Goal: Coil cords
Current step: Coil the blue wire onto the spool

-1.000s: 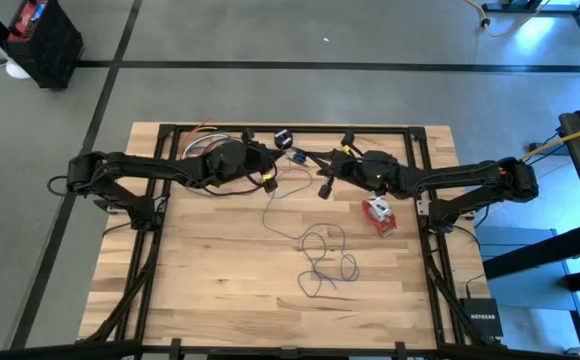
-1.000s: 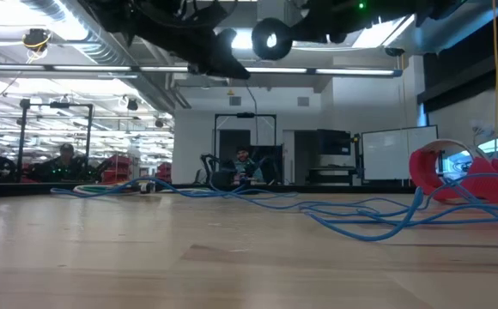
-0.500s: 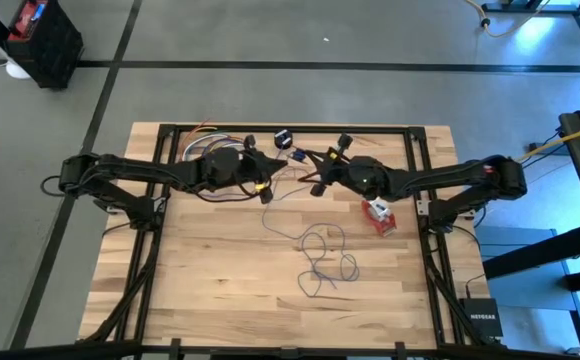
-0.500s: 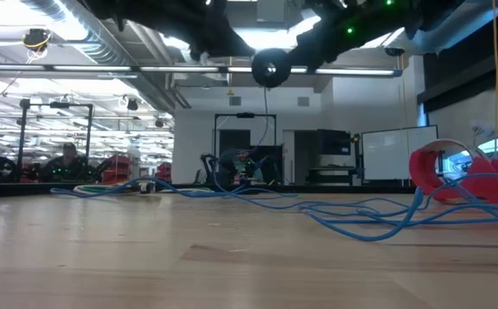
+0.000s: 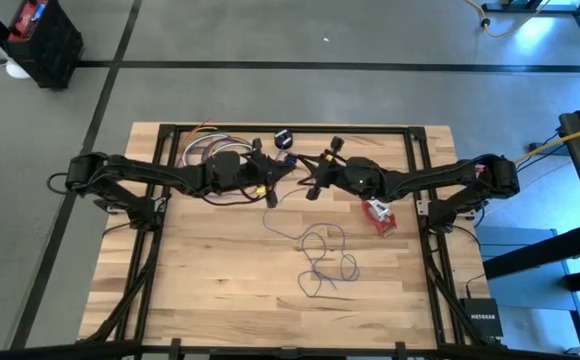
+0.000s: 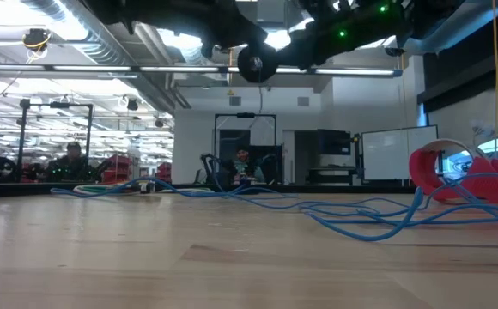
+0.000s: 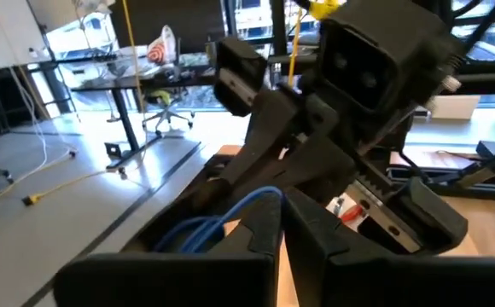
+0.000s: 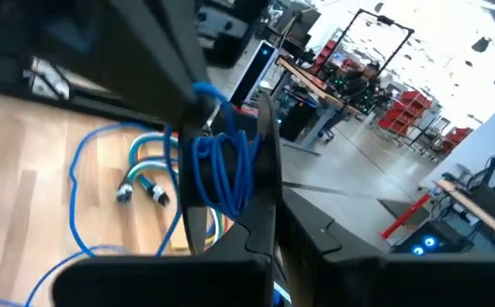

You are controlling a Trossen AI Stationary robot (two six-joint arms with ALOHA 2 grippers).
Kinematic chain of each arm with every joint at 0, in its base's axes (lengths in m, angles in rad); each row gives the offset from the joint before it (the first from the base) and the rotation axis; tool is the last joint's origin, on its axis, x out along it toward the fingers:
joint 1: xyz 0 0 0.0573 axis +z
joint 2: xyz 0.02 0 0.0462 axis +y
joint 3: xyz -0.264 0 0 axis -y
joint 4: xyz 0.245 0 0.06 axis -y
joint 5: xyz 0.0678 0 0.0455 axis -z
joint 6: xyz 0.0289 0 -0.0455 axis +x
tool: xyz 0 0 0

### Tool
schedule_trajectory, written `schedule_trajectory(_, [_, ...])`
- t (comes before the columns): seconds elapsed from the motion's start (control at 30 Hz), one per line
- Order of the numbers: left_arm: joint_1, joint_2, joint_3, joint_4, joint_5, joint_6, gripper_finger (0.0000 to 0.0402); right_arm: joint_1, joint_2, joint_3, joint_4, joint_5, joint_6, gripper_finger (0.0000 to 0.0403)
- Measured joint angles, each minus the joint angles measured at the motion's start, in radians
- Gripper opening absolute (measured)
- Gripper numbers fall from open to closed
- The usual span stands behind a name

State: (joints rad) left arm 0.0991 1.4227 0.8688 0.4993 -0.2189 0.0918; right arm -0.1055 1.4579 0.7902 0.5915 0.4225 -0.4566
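Note:
The thin blue cord (image 5: 322, 255) lies in loose loops on the middle of the table, and one strand (image 5: 267, 212) rises to my two grippers. They meet tip to tip above the table's far middle, both pointing level. My left gripper (image 5: 275, 178) and my right gripper (image 5: 308, 178) are both shut on a small coil of the cord (image 8: 222, 166). A small black round puck (image 5: 283, 137) rests by the far edge. The red-and-white tape dispenser (image 5: 377, 213) lies on the table at the right. My left gripper (image 7: 282, 230) is shut with several blue strands (image 7: 222, 223) coming out beside its fingers; the fingers themselves hide the place of contact. It comes level from the table's left. The strands are lifted clear of the table. My right gripper (image 8: 269, 222) holds a small coil of several blue loops (image 8: 230, 183) at its fingers, coming level from the table's right. The coil hangs in the air against the left gripper's fingers. A slack strand (image 8: 77, 196) runs down from it to the table.
A bunch of coloured cables with plugs (image 5: 205, 150) lies at the far left by the black frame rail (image 5: 300, 128). The wooden table (image 5: 200, 290) has bare boards at the near left. People sit in the room beyond (image 6: 245, 163).
My right gripper has moved toward the table's left, closer to the left gripper, sinking a little and rolling. My left gripper has swung slightly and rolled too. Both have stayed shut on the cord, and the loops on the table have kept their place.

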Motion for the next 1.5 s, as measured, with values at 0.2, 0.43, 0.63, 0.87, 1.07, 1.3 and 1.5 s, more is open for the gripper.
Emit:
schedule_trajectory(0.2, [-0.002, 0.025, 0.0, 0.052, 0.011, 0.013, 0.0007, 0.0, 0.001, 0.001, 0.055, -0.015, 0.099, 0.0012])
schedule_trajectory(0.43, [-0.016, 0.042, 0.001, 0.066, 0.04, 0.058, 0.0036, 0.0, 0.001, 0.012, 0.088, -0.015, 0.182, 0.0012])
schedule_trajectory(0.63, [-0.015, 0.043, 0.001, 0.033, 0.038, 0.098, 0.0089, 0.0, 0.001, 0.021, 0.098, -0.014, 0.251, 0.0012])
schedule_trajectory(0.87, [-0.013, 0.043, 0.001, 0.034, 0.036, 0.117, 0.0119, 0.0, -0.001, 0.021, 0.158, -0.015, 0.301, 0.0012])
schedule_trajectory(1.07, [-0.013, 0.043, 0.001, 0.032, 0.033, 0.118, 0.0108, 0.0, -0.001, 0.021, 0.194, -0.015, 0.302, 0.0012])
schedule_trajectory(1.3, [-0.008, 0.043, 0.001, 0.004, 0.033, 0.158, 0.0014, 0.001, -0.026, 0.021, 0.195, -0.015, 0.297, 0.0012])
schedule_trajectory(1.5, [0.02, 0.043, 0.001, -0.015, 0.02, 0.143, 0.0004, 0.017, -0.06, 0.021, 0.186, -0.028, 0.3, 0.0012])
